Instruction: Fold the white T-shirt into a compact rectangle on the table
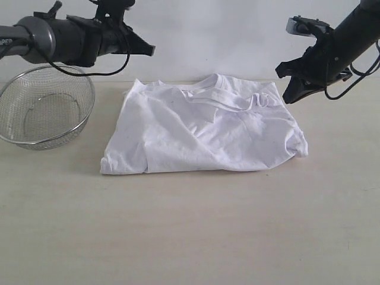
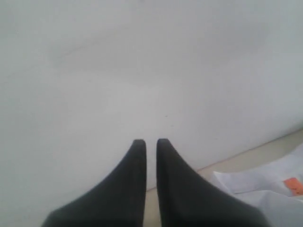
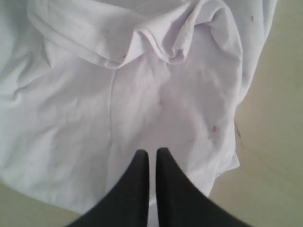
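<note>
Lying centre of table (image 1: 190, 237), white T-shirt (image 1: 205, 127): folded to rough rectangle, rumpled, collar at far edge, orange tag (image 2: 293, 185) showing. Wire-mesh basket (image 1: 44, 107) at left, apart from shirt. Left gripper (image 2: 150, 141): raised, jaws pressed together. Right gripper (image 3: 151, 151): above shirt's right side, jaws pressed together, off cloth.

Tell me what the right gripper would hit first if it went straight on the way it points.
Likely the T-shirt: the right gripper, shut, aims down at the cloth near its edge, table underneath. Depth is unclear.
</note>
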Available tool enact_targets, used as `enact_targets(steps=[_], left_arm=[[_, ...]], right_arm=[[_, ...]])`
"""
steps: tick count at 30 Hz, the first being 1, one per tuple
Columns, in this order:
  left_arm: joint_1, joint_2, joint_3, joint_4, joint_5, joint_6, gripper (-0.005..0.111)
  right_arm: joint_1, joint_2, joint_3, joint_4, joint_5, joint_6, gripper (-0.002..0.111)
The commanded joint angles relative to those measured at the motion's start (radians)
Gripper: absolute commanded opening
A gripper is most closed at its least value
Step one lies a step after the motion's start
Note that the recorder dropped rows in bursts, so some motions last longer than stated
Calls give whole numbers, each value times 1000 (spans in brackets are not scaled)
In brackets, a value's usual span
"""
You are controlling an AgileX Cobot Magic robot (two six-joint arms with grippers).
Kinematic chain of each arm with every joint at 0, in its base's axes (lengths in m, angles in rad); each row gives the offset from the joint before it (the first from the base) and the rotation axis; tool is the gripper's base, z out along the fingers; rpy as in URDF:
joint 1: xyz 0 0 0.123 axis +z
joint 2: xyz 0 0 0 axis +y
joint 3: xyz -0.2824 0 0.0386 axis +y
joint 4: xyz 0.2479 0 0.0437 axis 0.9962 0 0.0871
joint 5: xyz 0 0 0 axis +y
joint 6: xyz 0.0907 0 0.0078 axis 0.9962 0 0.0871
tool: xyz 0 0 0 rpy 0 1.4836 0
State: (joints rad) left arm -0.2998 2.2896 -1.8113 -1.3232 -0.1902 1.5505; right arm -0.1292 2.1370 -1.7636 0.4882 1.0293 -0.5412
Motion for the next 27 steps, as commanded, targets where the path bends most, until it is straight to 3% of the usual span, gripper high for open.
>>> enact_targets(steps=[1,7,11,13,16,19,22,27], left_arm=[[0,-122,80,-249,114,201,5],[-3,-302,429,-421,119,354,5],[-12,-386,646,-421,271,383,5],[-12,-385,693,-421,346,355,5],[-12,-363,712,-421,349,242,5],[-12,-349,712,-278,370,68,5],[4,-328,707,-76,483,-185,5],[76,-283,618,449,728,-746,5]], right_arm=[[10,-11,-5,0,84,-20,0],[102,-11,-5,-8,125,-20,0],[177,-11,-5,-125,30,128,0],[206,-11,-5,-260,-17,271,0],[239,-11,-5,-434,-1,415,0],[245,-11,-1,-448,2,430,0],[245,-11,40,-450,-44,454,0],[245,-11,141,-462,-137,454,0]])
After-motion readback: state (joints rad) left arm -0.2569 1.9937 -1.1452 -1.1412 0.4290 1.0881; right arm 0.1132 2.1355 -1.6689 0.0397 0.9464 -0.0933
